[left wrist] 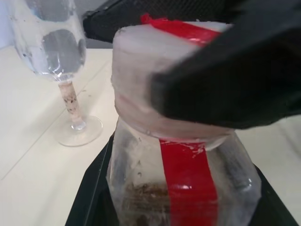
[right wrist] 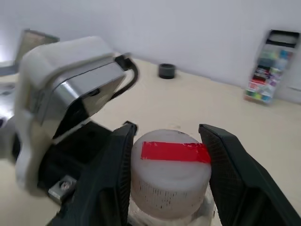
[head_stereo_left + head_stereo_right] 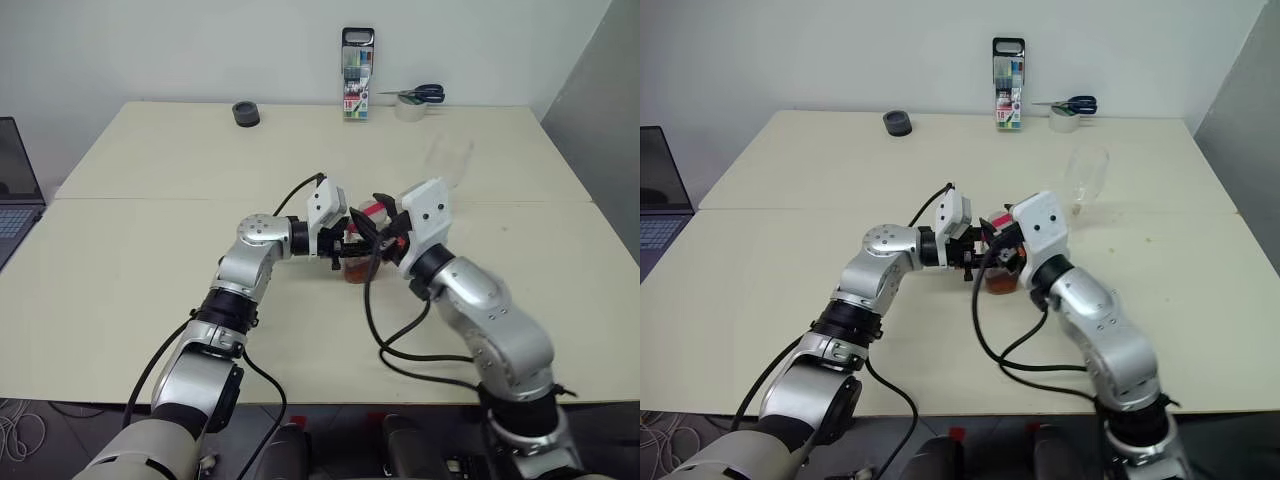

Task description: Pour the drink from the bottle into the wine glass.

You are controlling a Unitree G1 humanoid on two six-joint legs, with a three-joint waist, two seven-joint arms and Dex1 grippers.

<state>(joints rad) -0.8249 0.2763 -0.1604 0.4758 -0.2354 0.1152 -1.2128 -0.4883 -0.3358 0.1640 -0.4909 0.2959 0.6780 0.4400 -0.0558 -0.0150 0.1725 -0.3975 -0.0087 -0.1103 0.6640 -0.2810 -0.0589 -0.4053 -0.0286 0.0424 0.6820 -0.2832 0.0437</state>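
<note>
Now we work at the middle of a wide pale bench, with both arms meeting over the bottle. We judge the step in hand to be uncapping: nothing can pour until the cap comes off.

Our left end effector is pressed together on the bottle's body, holding it upright on the bench. Our right end effector straddles the white cap with its red strip, its two fingers just beside the cap on either side; we cannot tell whether they bite yet, so we call it closing around the cap rather than pinching it.

The wine glass stands upright beyond the bottle, toward the right side of the bench, apart from both arms. The drink sits low in the bottle as a brownish layer.

The next move, in our judgement, calls for a firm pinch on the cap and a twist while the left side keeps the bottle from turning.

Open bench lies all round the arms; the glass is the nearest thing to knock. A marker box, tape roll, scissors and a small dark ring sit along the far edge, and a laptop at the left edge.
</note>
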